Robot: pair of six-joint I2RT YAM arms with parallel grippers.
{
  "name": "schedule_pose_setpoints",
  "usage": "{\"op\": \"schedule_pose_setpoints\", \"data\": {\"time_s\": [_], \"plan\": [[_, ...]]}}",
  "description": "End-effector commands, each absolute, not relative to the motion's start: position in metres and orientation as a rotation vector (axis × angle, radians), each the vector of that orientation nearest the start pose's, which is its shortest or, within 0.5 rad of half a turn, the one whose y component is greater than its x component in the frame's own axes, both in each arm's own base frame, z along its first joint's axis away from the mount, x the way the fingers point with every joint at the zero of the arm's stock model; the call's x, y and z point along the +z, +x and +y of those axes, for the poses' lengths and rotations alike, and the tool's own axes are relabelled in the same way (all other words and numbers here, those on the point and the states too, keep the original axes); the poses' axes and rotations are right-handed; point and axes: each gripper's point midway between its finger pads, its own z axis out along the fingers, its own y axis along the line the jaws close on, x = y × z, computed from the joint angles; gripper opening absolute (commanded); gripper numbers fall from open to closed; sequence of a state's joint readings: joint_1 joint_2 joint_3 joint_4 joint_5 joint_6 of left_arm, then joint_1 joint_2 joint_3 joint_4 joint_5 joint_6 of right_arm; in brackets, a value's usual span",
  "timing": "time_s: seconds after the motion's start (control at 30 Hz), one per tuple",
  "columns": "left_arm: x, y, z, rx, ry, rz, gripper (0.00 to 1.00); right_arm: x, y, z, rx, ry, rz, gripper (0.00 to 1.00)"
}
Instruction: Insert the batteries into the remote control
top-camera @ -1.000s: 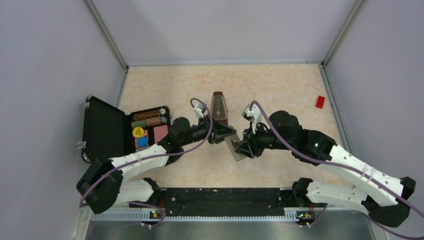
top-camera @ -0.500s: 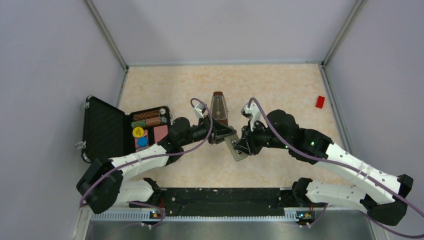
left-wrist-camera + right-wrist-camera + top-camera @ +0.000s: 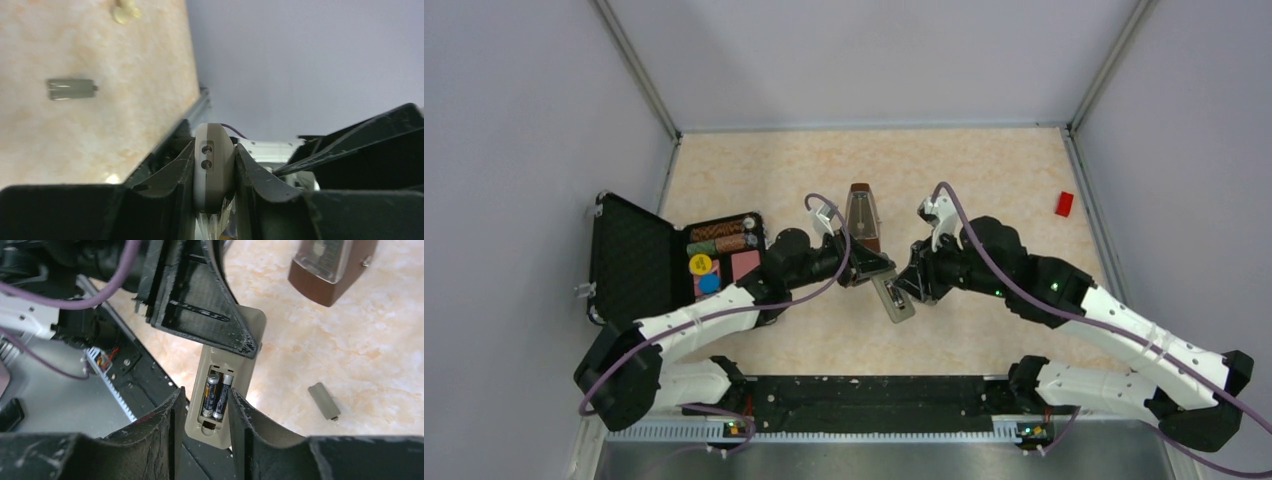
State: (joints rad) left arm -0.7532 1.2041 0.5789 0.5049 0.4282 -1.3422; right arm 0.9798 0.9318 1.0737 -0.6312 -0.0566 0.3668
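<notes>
Remote control [image 3: 242, 370]: light, stiff plastic with smooth, slippery sides, held off the table between both arms, grey back up. It is best gripped across its narrow edges, clear of the open bay. Batteries [image 3: 216, 396]: both lie side by side in that bay, small, hard and prone to roll. My left claw [image 3: 214, 165] is clenched on the remote's upper end. My right claw [image 3: 205, 407] stands partly parted, fingers close to the open bay. I cannot tell whether they press it. The cover [image 3: 324, 401] lies loose on the table.
</notes>
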Motion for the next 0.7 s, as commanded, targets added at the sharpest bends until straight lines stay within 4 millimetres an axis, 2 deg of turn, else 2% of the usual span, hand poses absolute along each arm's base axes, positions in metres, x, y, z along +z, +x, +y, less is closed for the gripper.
{"op": "schedule_pose_setpoints", "data": {"time_s": [0.0,0.1,0.27,0.43,0.67], "plan": [[0.221,0.221,-0.318,-1.432,-0.115,2.121,0.00,0.258,0.168,0.258,0.797,-0.463,2.092,0.37],[0.191,0.237,-0.298,-1.162,-0.138,2.215,0.00,0.219,0.175,0.253,0.751,-0.341,2.170,0.37],[0.154,0.252,-0.274,-0.840,-0.152,2.348,0.00,0.153,0.171,0.254,0.755,-0.174,2.299,0.35],[0.122,0.267,-0.256,-0.486,-0.134,2.469,0.00,0.135,0.177,0.255,0.776,-0.035,2.296,0.34],[0.112,0.269,-0.248,-0.021,-0.058,2.532,0.00,0.107,0.185,0.245,0.669,0.113,2.348,0.36]]}}
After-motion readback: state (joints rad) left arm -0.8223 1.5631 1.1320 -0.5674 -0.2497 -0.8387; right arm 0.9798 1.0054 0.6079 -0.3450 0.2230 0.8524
